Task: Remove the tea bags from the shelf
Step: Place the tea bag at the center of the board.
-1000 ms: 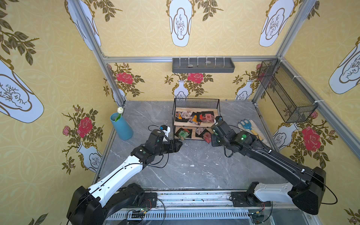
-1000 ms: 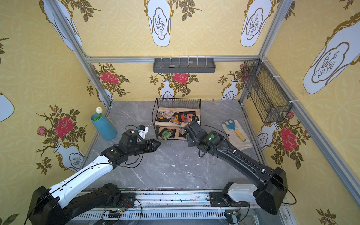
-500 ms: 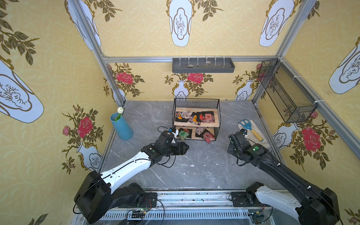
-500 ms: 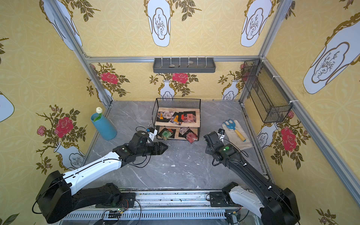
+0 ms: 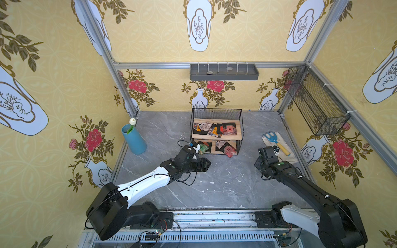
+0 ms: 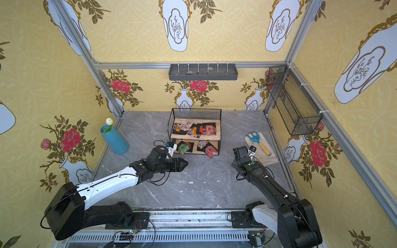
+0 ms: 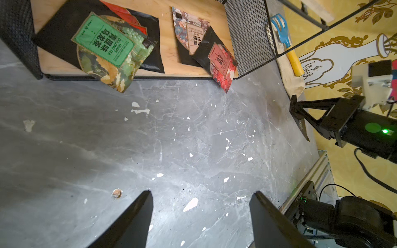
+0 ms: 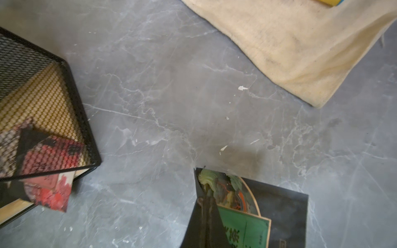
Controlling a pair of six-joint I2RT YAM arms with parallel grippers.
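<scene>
— Along the back edge of the bench (image 5: 214,189), at its middle, what is the biggest thing?

— The shelf (image 5: 217,113): black mesh back and sides, two light wooden boards. Next in size, a blue vase (image 5: 134,139) with a white flower stands upright near the left edge. A cream glove (image 6: 269,160) lies flat near the right edge, with a blue rake (image 5: 271,137) on top of it.

— And the claws?

— The left claw (image 7: 202,206) has its jaws spread wide with nothing between them. It is over bare bench just in front of the shelf's left half. The right claw (image 7: 293,105) is pinched tight on a green tea bag (image 8: 245,227), held off the surface between the shelf's right end and the glove.

— Where are the other tea bags (image 5: 216,128)?

— On the shelf. Several overlap on the upper board and a few more lie on the lower one. A second green bag (image 7: 103,46) juts over the lower board's front edge at the left end. A red bag (image 7: 222,64) hangs over that edge at the right end, one corner pointing down toward the bench.
</scene>
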